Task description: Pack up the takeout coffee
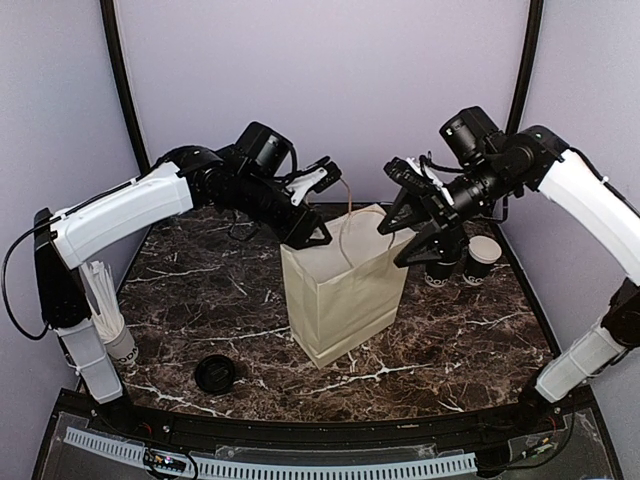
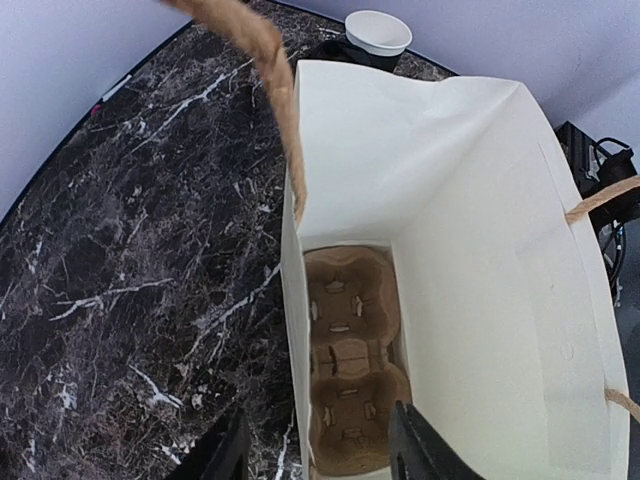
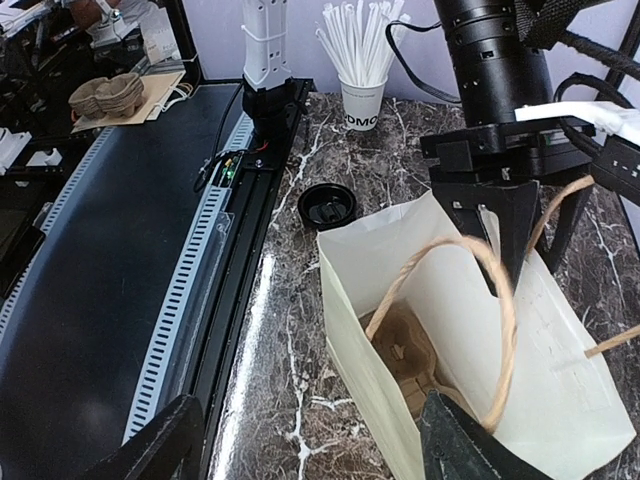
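A cream paper bag point(image 1: 345, 300) stands open mid-table, and a brown cardboard cup carrier point(image 2: 350, 370) lies on its bottom. My left gripper point(image 1: 306, 238) hangs over the bag's left top edge. It is open, one finger outside the wall and one inside point(image 2: 320, 455), gripping nothing. My right gripper point(image 1: 398, 245) is open wide at the bag's right top edge point(image 3: 315, 450), beside the loose twine handle point(image 3: 500, 330). The takeout coffee point(image 1: 440, 270), a black cup with white print, stands at the back right, its top hidden behind the right gripper.
A black cup with a bare white rim point(image 1: 483, 255) stands beside the coffee. A loose black lid point(image 1: 215, 373) lies front left. A cup of white straws point(image 1: 108, 320) sits at the left edge. The bag's other handle point(image 2: 250, 40) arcs loose above the marble table point(image 1: 210, 290).
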You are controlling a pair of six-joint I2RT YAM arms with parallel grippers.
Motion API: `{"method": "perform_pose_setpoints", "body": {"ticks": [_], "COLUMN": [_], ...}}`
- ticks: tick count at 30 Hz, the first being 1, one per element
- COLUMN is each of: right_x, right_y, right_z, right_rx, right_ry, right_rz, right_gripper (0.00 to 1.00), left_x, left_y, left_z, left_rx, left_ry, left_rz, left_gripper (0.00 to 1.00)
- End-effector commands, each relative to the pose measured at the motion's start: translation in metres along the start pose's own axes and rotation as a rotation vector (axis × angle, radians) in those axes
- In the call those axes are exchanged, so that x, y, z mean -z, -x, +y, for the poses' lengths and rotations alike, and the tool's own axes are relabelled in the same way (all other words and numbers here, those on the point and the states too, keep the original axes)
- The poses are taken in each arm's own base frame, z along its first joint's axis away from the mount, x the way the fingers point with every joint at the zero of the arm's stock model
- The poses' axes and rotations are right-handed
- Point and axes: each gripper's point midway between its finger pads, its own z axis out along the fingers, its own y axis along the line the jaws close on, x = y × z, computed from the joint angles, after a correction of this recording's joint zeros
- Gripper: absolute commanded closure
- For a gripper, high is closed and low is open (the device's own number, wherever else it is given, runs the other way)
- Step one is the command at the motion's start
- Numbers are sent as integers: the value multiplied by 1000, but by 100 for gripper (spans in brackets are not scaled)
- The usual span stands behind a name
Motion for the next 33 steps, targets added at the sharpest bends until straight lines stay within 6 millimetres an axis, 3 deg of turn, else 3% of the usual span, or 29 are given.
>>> {"method": "perform_pose_setpoints", "body": {"ticks": [1,6,11,14,17,21,26,27,28,29,30,31,32,33], "right_x": [-7,0,14,17,9,1,-4,-5,-5,-5,-5,-4,-3,-1], "right_y": [16,36,55,58,42,30,21,20,20,20,21,22,25,30], "right_z": [-15,-19,-16,-32,-48,-52,-54,-53,-52,-52,-51,-52,-51,-50], "right_rx": [17,46,100,76,37,12,-14,-18,-19,-20,-22,-22,-19,-9], "right_ry": [-34,-53,-90,-172,-220,-218,-209,-206,-205,-202,-202,-204,-204,-205], "right_rz": [-4,-21,-59,-56,-2,19,34,35,33,30,26,19,11,1], "right_gripper": [25,28,33,29,26,30,37,42,54,71,92,100,100,100], "left_x": [19,56,92,88,76,68,54,53,50,51,50,53,57,59], "left_y": [17,38,62,68,68,67,66,67,67,69,70,73,77,80], "left_z": [8,16,29,27,29,27,19,19,19,19,19,19,19,19], "left_rx": [-11,12,161,233,283,304,315,314,314,311,306,299,289,277], "left_ry": [60,129,88,-5,-32,-63,-140,-144,-148,-150,-152,-152,-148,-143], "left_rz": [-48,-151,-315,-372,-353,-351,-322,-321,-316,-321,-324,-334,-348,-356], "left_gripper": [43,34,24,21,29,44,51,54,63,67,79,85,94,97]}}
